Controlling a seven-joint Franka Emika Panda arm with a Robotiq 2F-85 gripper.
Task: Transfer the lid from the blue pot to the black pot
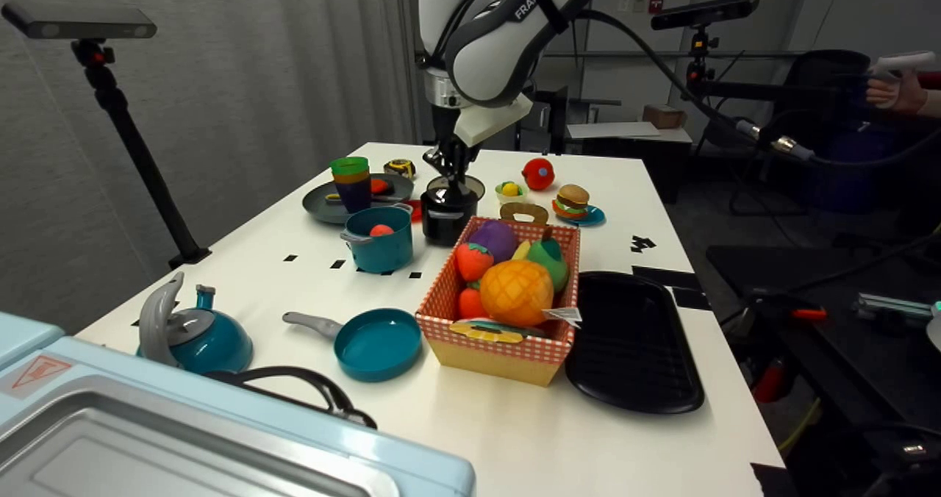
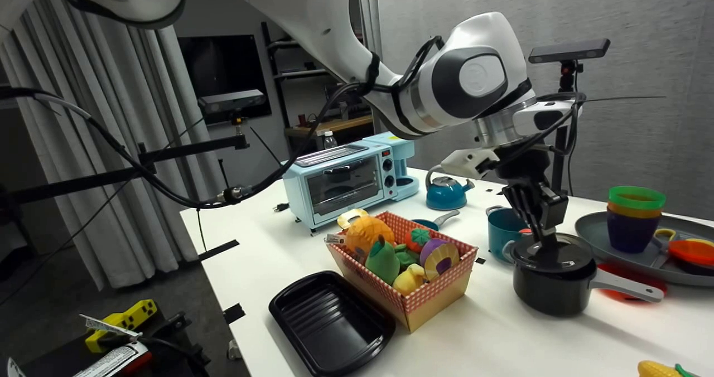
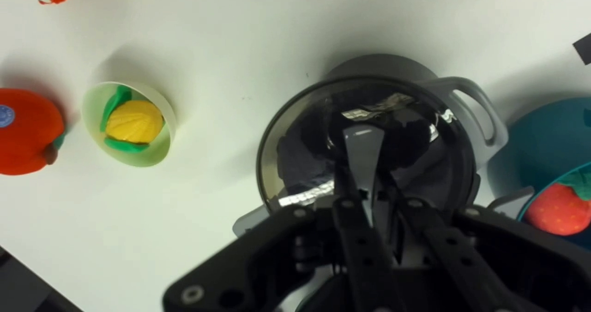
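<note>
End effector pinching lid over black pot | blue pot just beside | fruit basket, stacked cups near

In the wrist view your gripper, blurred and cut off by the bottom edge, hides part of the lid, which in turn covers most of the black pot; you cannot tell whether it meets the rim all round. There you also lose part of the blue pot at the right edge and of a red toy at the left. In an exterior view the basket hides most of the frying pan from you, the bottom edge cuts the corn at the near right, and the red thing by the pot's handle is too blurred to name.
</note>
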